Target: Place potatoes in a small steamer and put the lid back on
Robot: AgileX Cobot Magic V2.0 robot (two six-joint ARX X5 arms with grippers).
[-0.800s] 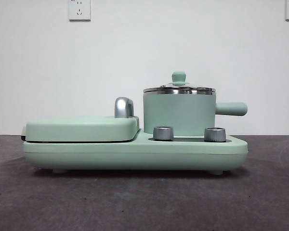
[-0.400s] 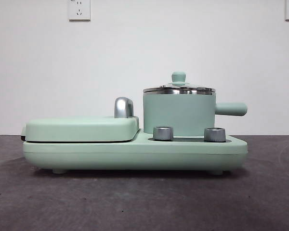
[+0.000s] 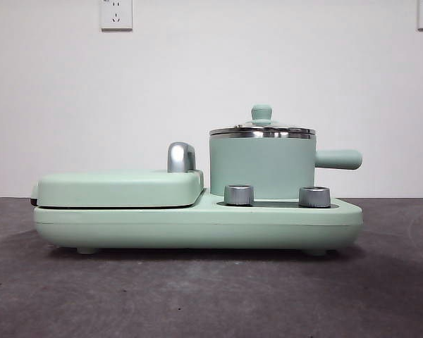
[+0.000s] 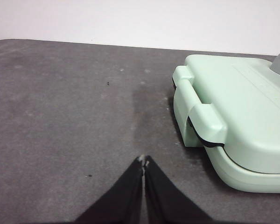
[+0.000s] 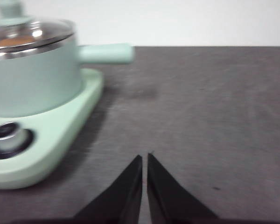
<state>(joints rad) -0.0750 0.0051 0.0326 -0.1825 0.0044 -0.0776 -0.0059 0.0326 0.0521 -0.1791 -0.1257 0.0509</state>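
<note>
A dark grey, scuffed desk (image 3: 197, 296) meets a white wall (image 3: 197, 84) with two sockets. On it sits a mint cooker base (image 3: 197, 222). The steamer (image 3: 262, 165) stands on the base's dial end, with the lid (image 3: 262, 128) on it. Something orange shows blurred through the glass; the potato cannot be made out. The left tool (image 4: 143, 161) is clenched, empty, beside the base's griddle end. The right tool (image 5: 144, 158) is clenched, empty, beside the steamer's end.

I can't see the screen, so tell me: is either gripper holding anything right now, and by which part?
Nothing is held. The left gripper and the right gripper are both shut on nothing, above bare table. The lid sits on the small steamer.
</note>
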